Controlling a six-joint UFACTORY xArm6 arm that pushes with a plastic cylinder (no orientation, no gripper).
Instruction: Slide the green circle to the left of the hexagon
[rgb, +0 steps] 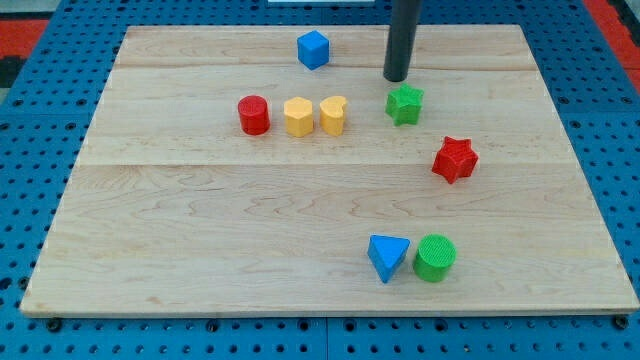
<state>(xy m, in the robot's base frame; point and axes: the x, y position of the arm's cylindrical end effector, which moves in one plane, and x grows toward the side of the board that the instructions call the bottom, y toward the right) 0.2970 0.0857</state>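
The green circle (435, 257) sits near the view's bottom right, touching or almost touching a blue triangle (387, 257) on its left. The yellow hexagon (297, 116) stands in the upper middle, between a red cylinder (254, 115) on its left and a yellow heart (333, 115) on its right. My tip (397, 78) is near the view's top, just above and left of a green star (405, 104), far from the green circle.
A blue cube-like block (313, 49) lies near the top edge, left of the rod. A red star (454, 159) lies right of centre. The wooden board (200, 230) rests on a blue pegboard (30, 120).
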